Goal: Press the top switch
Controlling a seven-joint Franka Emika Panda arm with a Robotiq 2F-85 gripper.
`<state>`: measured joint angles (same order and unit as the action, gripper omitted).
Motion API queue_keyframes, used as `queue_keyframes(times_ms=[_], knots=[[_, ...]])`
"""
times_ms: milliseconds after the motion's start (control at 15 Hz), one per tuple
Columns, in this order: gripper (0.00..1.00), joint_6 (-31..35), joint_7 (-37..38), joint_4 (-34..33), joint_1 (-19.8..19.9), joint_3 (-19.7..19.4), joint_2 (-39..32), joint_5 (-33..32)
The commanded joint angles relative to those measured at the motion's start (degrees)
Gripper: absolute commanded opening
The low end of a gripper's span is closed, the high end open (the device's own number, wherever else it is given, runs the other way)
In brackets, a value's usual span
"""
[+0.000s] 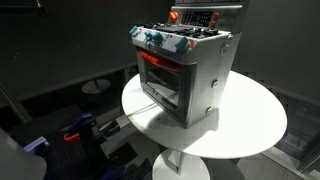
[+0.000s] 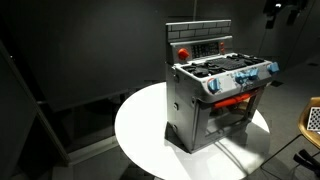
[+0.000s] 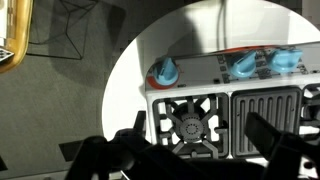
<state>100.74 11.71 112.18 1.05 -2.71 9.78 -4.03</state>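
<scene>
A grey toy stove (image 1: 190,70) (image 2: 215,95) stands on a round white table (image 1: 255,125) (image 2: 140,125). Its upright back panel (image 1: 205,16) (image 2: 200,45) carries a round red button (image 1: 175,16) (image 2: 183,50) and smaller controls. Blue knobs (image 3: 165,72) line the front edge. In the wrist view my gripper (image 3: 200,140) is open and empty, its dark fingers spread over the stove's left burner (image 3: 188,125), above the cooktop. The back panel is out of the wrist view. I can make out the gripper in exterior view 2.
The stove's oven door handle is red (image 1: 160,68) (image 2: 232,100). A yellow object (image 3: 8,40) (image 2: 312,120) sits off the table. Cluttered floor items (image 1: 75,130) lie below the table. My gripper hangs at the upper corner.
</scene>
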Motion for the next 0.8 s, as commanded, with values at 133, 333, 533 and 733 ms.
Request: queue_keyframes(times_ms=[133,333,533,733], knots=[[1.0,-2.44,-2.18,-0.21,0.71,0.5,0.85,0.86],[1.0,-2.5,-2.23,-0.05,0.7,0.54,0.74,0.87],[1.0,-2.49,-2.23,-0.04,0.7,0.54,0.63,0.87],[1.0,-2.49,-2.23,-0.04,0.69,0.54,0.63,0.87]])
